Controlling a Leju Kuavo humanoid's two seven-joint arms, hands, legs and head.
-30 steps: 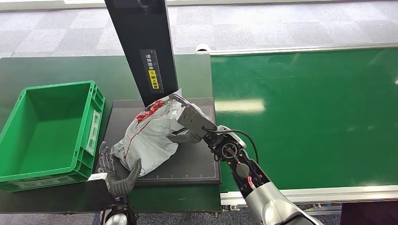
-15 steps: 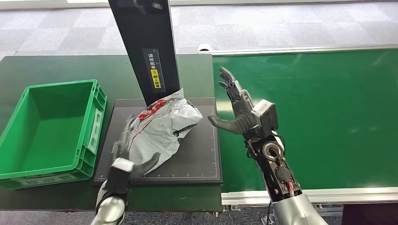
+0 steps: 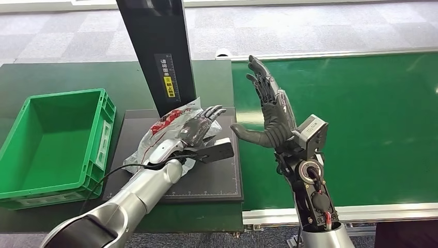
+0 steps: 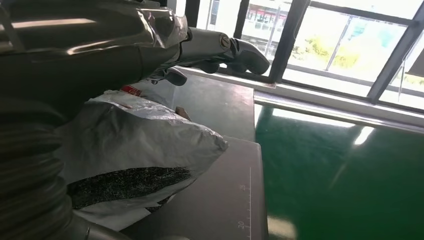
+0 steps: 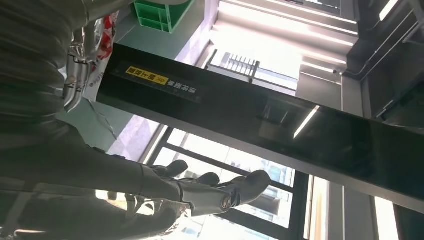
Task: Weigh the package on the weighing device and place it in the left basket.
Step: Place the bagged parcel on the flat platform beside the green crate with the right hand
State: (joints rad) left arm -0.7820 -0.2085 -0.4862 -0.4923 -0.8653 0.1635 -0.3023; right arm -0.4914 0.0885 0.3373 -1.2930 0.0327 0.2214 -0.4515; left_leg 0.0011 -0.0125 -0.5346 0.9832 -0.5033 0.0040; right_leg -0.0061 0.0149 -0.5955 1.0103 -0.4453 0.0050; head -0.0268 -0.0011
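Left forearm silver, smooth-shelled. Left hand (image 3: 199, 128) and right hand (image 3: 272, 111) dark grey, with slim black segmented fingers (image 3: 260, 77) and thick grey thumbs. Boxy grey camera block at each wrist. Right forearm open-framed in black, with round fittings, red wiring and a black cable.

Left arm reaching in from lower left, left hand (image 3: 199, 129) laid palm-down, fingers spread, nothing clearly gripped. Right arm upright, forearm vertical, right hand (image 3: 271, 116) raised, palm facing left, fingers extended and apart, thumb out, holding nothing.
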